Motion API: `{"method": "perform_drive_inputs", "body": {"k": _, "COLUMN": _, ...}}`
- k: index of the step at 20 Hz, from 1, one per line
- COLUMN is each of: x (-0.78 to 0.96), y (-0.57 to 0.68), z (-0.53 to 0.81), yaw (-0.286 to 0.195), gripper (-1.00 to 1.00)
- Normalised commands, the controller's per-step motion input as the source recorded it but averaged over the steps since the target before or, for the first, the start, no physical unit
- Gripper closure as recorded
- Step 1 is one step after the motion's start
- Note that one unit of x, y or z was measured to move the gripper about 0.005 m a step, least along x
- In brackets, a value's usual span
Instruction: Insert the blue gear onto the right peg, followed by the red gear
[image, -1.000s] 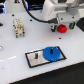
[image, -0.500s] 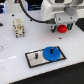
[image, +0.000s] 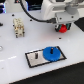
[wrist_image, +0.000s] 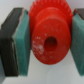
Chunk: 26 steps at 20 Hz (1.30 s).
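A: Compared with a second ago, what's different?

B: Little on the plate. The blue gear lies low at the plate's right end, lower centre of the exterior frame, same as before, apparently seated on the right peg, which shows through its centre hole. The other peg stands bare.

A: And the arm?

B: The gripper sits upper right of the frame, closed on the red gear. The wrist view shows both teal pads pressed to its smooth hub, bore facing the camera. It seems to have shifted slightly; hard to judge.

A: Meaning?

B: First half looks done. The red gear is in hand, well apart from the plate, and needs carrying over.

A: Surface, room?

B: Glossy white table. A small beige fixture stands upper left. Dark background with cables, blurred.
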Motion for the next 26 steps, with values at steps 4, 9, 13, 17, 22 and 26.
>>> {"method": "perform_drive_inputs", "body": {"k": 4, "x": 0.39, "y": -0.36, "z": 0.45, "yaw": 0.000, "gripper": 1.00}}
{"method": "perform_drive_inputs", "body": {"k": 9, "x": 0.45, "y": -0.44, "z": 0.39, "yaw": 0.000, "gripper": 1.00}}
{"method": "perform_drive_inputs", "body": {"k": 13, "x": 0.48, "y": -0.49, "z": 0.36, "yaw": 0.000, "gripper": 1.00}}
{"method": "perform_drive_inputs", "body": {"k": 17, "x": 0.49, "y": -0.39, "z": 0.32, "yaw": 0.000, "gripper": 1.00}}
{"method": "perform_drive_inputs", "body": {"k": 22, "x": 0.59, "y": -0.36, "z": 0.28, "yaw": 0.000, "gripper": 1.00}}
{"method": "perform_drive_inputs", "body": {"k": 26, "x": 0.70, "y": -0.36, "z": 0.27, "yaw": 0.000, "gripper": 1.00}}
